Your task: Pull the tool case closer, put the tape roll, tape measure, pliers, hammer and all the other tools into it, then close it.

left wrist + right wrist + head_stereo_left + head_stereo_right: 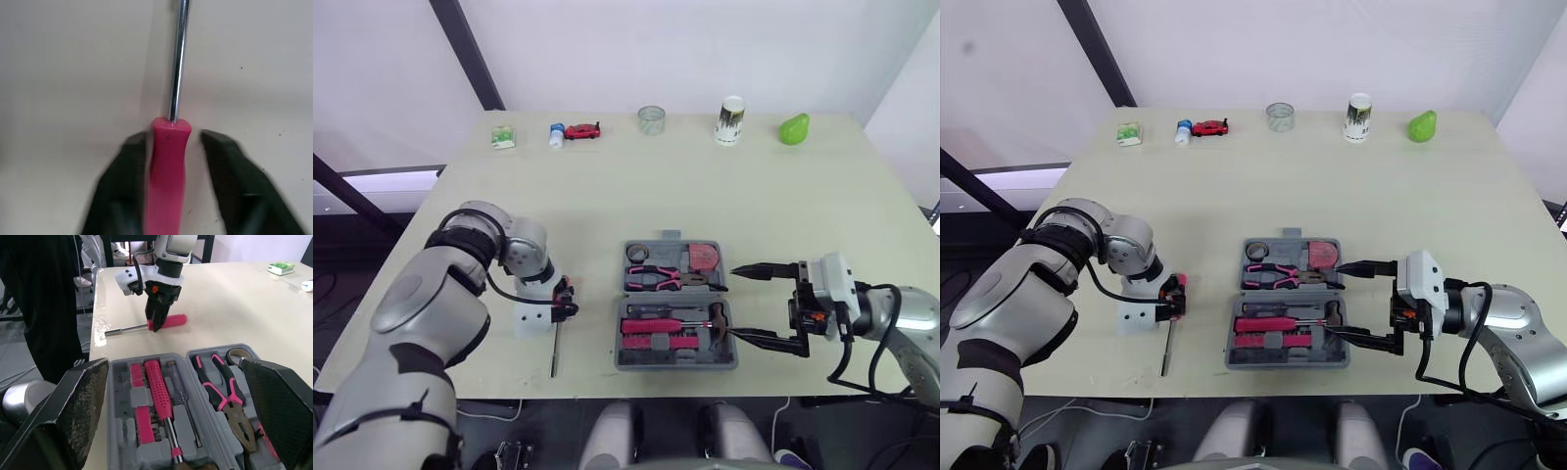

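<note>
While the grey moulded-plastic tool case (675, 364) lies open and flat at the lower middle of the eye views, its recesses hold the pink-handled pliers (666, 279), the ring-shaped tape roll (637, 255), the red tape measure (704, 257) and a hammer (159, 382) with a knurled pink grip. Left of the case, a screwdriver (555, 345) lies on the smooth beige table (607, 186), with a glossy pink handle and a thin bright steel shaft.

The left wrist view shows what the eye views hide. The left gripper (566, 299) straddles that handle, one black finger against it and the other a sliver off, so nothing is clamped. The right wrist view adds the rough, grainy pads (83, 401) of the right gripper (734, 304) and a person's dark clothing (44, 298) at its upper left.

The left arm bends inward, its wrist angled down at the table. The right forearm enters from the lower right, its fingers spread wide and pointing left over the case's right edge, holding nothing.
</note>
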### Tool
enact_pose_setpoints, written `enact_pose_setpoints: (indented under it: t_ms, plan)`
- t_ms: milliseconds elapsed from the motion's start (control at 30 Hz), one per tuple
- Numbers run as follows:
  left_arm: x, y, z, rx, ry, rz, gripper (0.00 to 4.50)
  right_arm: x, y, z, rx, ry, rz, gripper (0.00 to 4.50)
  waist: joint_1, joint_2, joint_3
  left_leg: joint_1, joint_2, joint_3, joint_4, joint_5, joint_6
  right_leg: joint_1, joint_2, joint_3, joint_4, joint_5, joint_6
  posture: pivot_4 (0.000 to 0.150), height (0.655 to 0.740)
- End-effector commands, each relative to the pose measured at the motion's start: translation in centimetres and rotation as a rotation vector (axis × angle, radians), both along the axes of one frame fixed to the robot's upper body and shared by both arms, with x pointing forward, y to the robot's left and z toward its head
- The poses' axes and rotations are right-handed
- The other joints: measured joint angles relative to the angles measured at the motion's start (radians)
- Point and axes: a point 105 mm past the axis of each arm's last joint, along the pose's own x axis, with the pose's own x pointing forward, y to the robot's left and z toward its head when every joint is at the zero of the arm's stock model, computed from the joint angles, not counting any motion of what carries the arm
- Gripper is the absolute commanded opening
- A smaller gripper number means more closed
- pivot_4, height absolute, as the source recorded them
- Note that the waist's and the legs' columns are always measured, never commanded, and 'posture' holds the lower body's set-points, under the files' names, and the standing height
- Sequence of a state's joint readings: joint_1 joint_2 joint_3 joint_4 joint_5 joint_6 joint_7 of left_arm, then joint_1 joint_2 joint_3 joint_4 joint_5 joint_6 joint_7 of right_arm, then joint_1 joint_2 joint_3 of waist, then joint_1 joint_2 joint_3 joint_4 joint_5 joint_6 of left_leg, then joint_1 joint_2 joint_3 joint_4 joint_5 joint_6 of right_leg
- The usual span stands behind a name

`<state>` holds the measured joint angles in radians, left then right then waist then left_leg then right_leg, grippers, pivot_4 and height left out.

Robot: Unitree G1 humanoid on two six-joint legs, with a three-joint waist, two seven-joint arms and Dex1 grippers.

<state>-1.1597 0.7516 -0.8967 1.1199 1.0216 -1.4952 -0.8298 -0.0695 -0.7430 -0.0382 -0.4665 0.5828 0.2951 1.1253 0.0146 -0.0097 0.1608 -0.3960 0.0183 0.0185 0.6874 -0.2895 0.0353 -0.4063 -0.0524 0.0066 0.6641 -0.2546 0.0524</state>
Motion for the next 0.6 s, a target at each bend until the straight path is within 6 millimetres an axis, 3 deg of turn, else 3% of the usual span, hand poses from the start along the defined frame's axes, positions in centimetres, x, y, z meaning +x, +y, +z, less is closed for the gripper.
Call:
enact_pose_setpoints:
  t_ms: [33,200,400,600]
  plan:
    - [-1.0,0.4,-1.3,0.004,0.049,0.013,0.36,-0.2,0.5,1.0,0.014,-0.052,0.024,4.50,0.000,0.000,0.000,0.000,0.000,0.000,0.000,0.000,0.000,0.000,0.000,0.000,0.000,0.000,0.000,0.150,0.7400]
    - [-1.3,0.7,-0.7,-0.060,0.067,0.066,0.36,-0.1,0.7,1.0,0.017,-0.053,0.026,4.50,-0.001,0.000,0.000,0.000,0.000,0.001,0.000,0.000,0.000,0.000,0.000,0.000,0.000,0.000,0.000,0.150,0.7400]
    - [0.3,3.1,2.8,-0.222,-0.061,0.378,0.36,0.1,0.9,1.2,0.023,-0.058,0.021,4.50,-0.018,-0.006,0.002,-0.003,0.001,0.001,0.000,0.000,0.000,-0.003,0.001,0.001,0.000,0.000,0.000,0.150,0.7400]
    - [0.7,3.5,4.9,-0.392,-0.123,0.596,0.36,0.2,1.2,1.2,0.026,-0.057,0.026,4.50,-0.026,-0.006,0.002,-0.004,0.004,0.001,0.000,0.000,0.000,-0.003,0.000,0.001,0.000,0.000,0.000,0.150,0.7400]
